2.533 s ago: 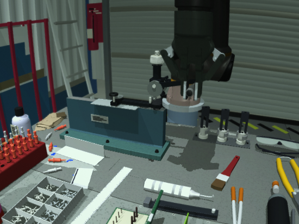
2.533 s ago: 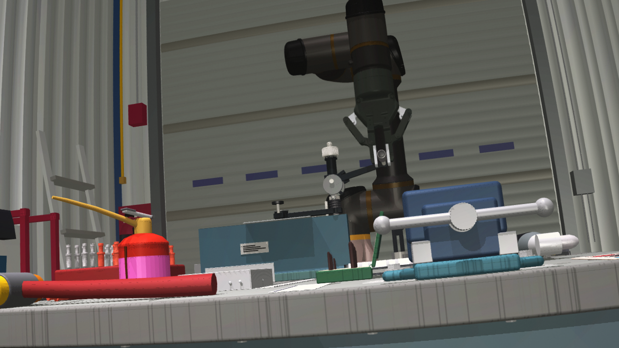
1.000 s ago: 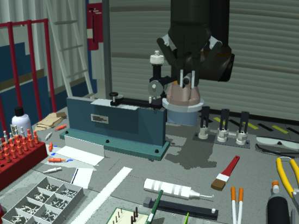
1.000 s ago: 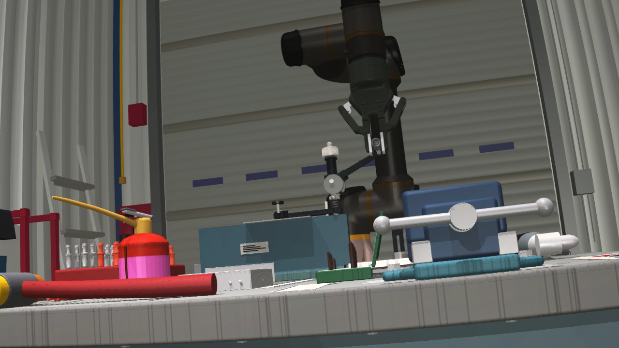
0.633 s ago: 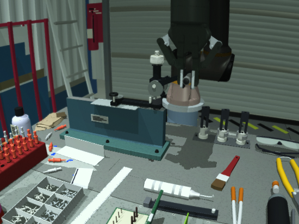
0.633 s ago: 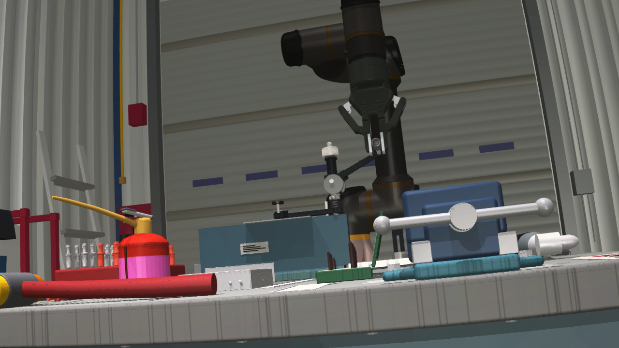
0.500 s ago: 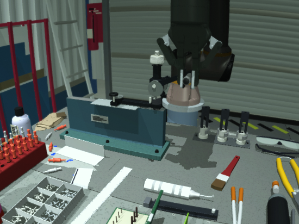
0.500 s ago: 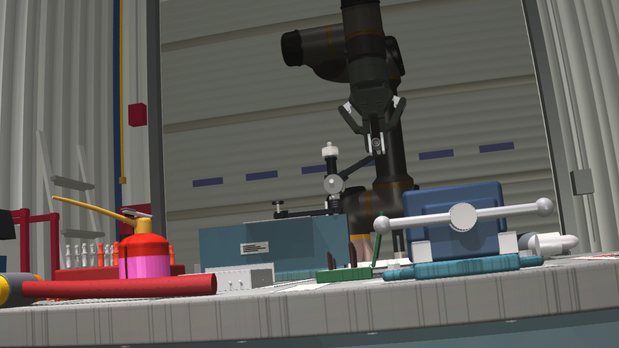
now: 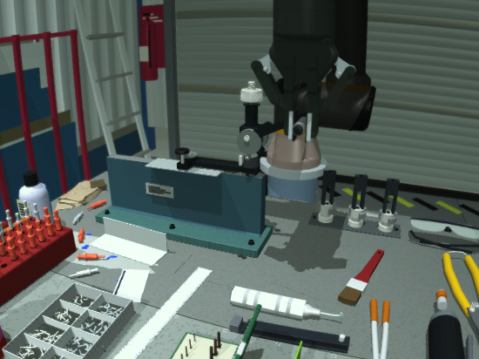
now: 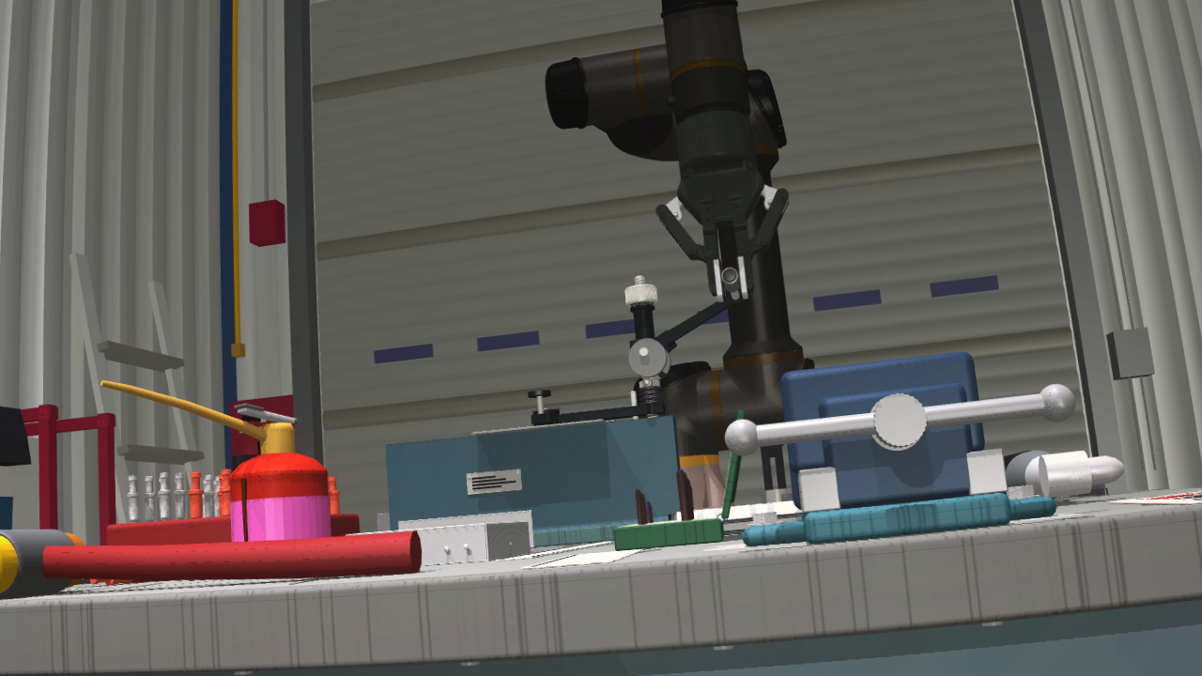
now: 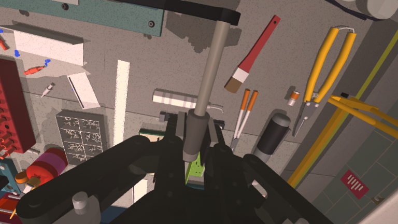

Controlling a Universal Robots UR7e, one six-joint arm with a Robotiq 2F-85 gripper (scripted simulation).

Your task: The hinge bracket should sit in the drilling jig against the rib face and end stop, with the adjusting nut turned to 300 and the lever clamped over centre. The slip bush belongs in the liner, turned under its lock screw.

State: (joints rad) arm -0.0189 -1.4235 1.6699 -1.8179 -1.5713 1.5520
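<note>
The slip bush and its liner are not visible, and the top of the teal drilling jig [image 9: 187, 196] is seen only edge-on. A pale plate, apparently the hinge bracket [image 9: 183, 166], lies on the jig's top under a black clamp arm [image 9: 217, 163]. At the jig's right end a post carries the knurled white adjusting nut [image 9: 251, 92] above a round grey pivot. The clamp lever [image 11: 211, 64] rises from that pivot toward the right, ending in a grey handle [image 9: 298, 129]. My gripper [image 9: 299, 129] is closed on the lever's handle, above the jig's right end.
A divided tray of small parts [image 9: 69, 318] and a red rack of pins [image 9: 26, 244] sit front left. A brush [image 9: 360, 279], white tube [image 9: 278, 303], yellow pliers [image 9: 461, 279] and three upright bush holders [image 9: 357, 209] lie right of the jig.
</note>
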